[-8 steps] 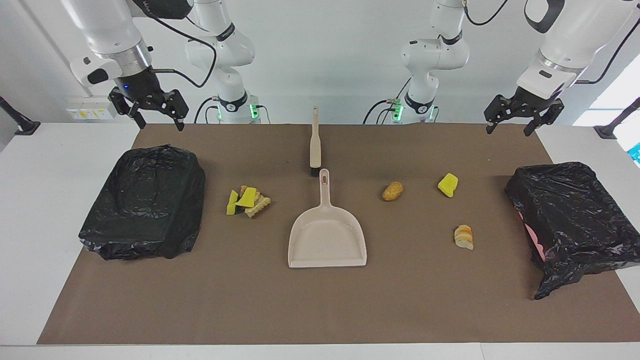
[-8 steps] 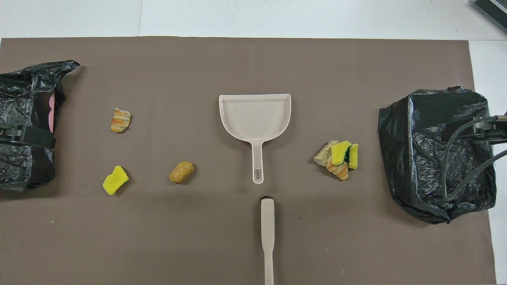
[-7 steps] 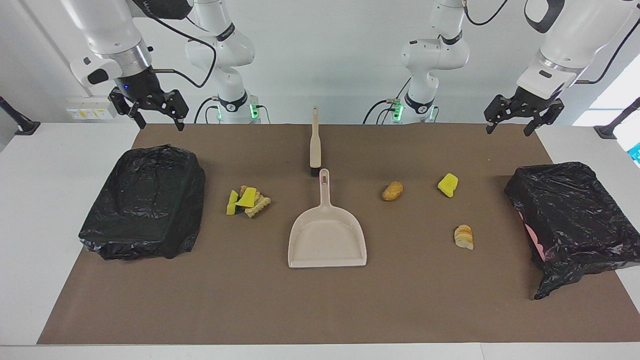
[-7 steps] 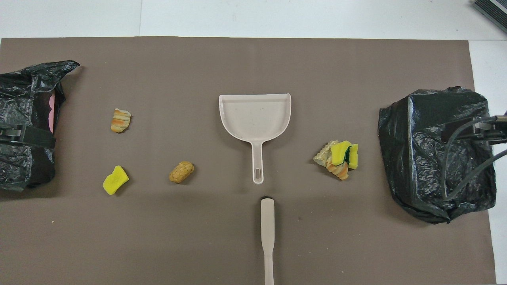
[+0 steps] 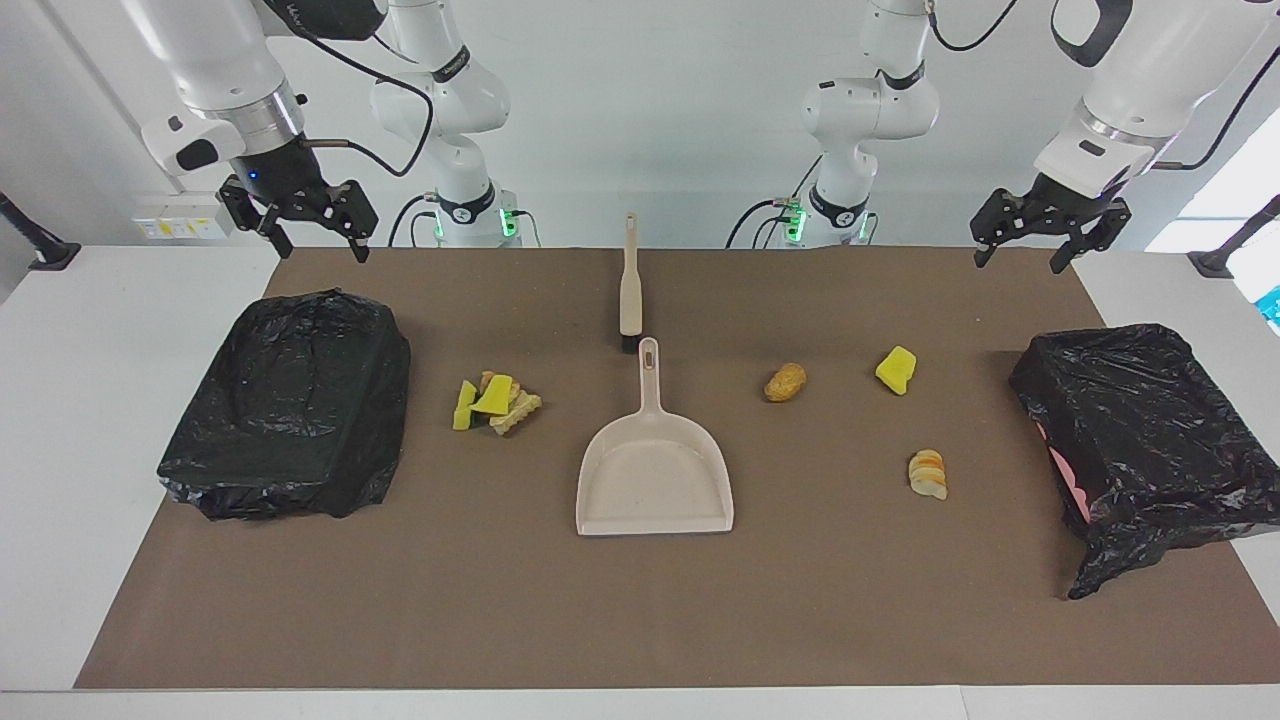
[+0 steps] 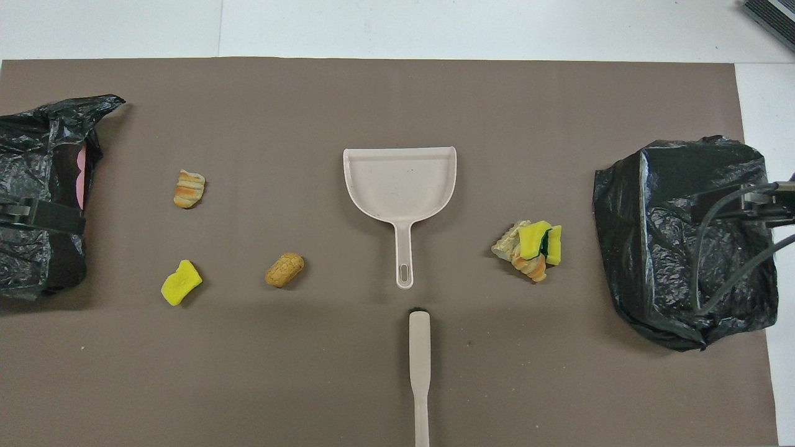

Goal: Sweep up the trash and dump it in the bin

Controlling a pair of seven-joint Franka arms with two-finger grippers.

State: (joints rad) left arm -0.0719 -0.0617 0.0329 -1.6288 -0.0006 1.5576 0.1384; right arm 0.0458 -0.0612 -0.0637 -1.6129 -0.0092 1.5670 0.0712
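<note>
From across the worktop [image 5: 60,420], both arms hang high at their own ends with nothing picked up. The right tool [image 5: 313,232] is over the edge of the brown mat [image 5: 640,620] above the flat black-bagged bin [image 5: 290,400], its fingers apart and empty. The left tool [image 5: 1033,248] is over the mat's other corner, also spread and empty.

The trash lies in two lots. A pile of sponge and bread scraps [image 5: 494,401] sits between the flat bin and the dustpan [image 5: 653,470]. Toward the left arm's end lie a brown potato-like lump [image 5: 786,381], a yellow sponge chunk [image 5: 896,369] and a striped bread piece [image 5: 928,473], well apart from each other.

The brush [image 5: 629,285] lies end to end with the dustpan handle, almost touching it, so a careless grab at either could knock the other askew. The round lump may roll away from the bristles, and the light sponge could hop over the pan's lip. The other bagged bin [image 5: 1140,440] sags, with pink showing through a gap; its mouth may be hard to hit.

From overhead, the brush [image 6: 420,366] is cut off at the bottom edge, and that bin [image 6: 37,192] at the side. The left tool [image 6: 25,212] appears as what I take to be a dark bar over it. Of the right arm cables and part of the tool show over the flat bin [image 6: 683,236]. The scraps pile [image 6: 531,248] overlaps, so its count is unclear.
</note>
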